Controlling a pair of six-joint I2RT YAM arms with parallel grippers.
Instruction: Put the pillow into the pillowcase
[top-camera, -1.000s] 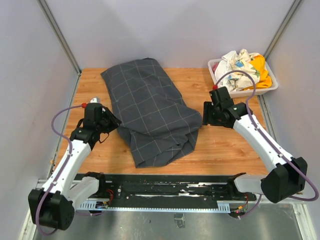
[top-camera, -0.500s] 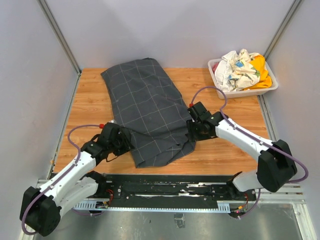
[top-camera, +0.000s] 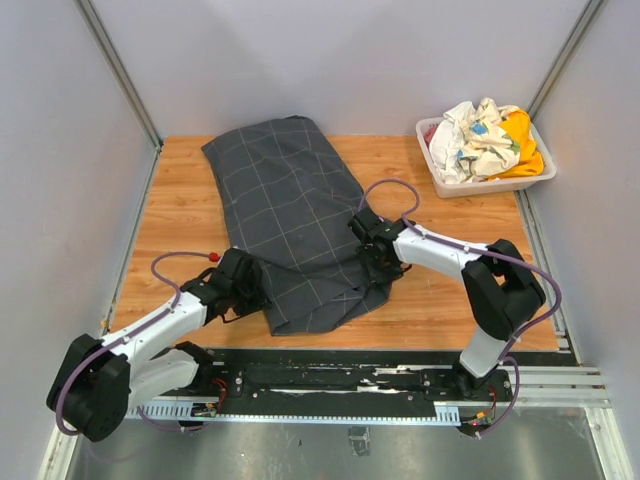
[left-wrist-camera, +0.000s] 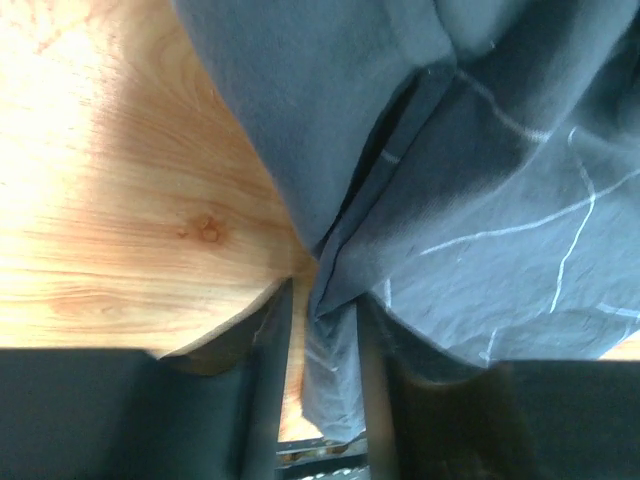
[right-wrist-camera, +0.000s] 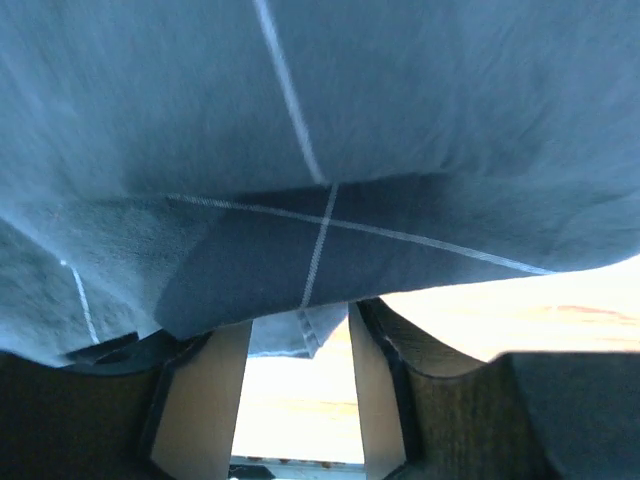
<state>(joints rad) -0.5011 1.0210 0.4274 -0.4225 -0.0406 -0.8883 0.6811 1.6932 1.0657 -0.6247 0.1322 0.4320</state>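
Both arms are stretched low over the table (top-camera: 450, 290). The left gripper (top-camera: 252, 285) has a fold between close fingers, but I can't tell if it's clamped. The right gripper (top-camera: 372, 265) is spread around the hem. The pillowcase (top-camera: 290, 220) is charcoal with a thin pale grid, lying rumpled mid-table.

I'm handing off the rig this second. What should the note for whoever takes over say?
Left gripper: low at the near-left edge of the pillowcase, with a hem fold between its fingers. I cannot tell if it is clamped.
Right gripper: open at the near-right edge, with the fabric just reaching its gap.
Pillowcase: lies diagonally on the table, its near end bunched.
Pillow: not visible in any view, so insertion is unconfirmed.
Left to do: probably secure both edges, then check for the pillow.
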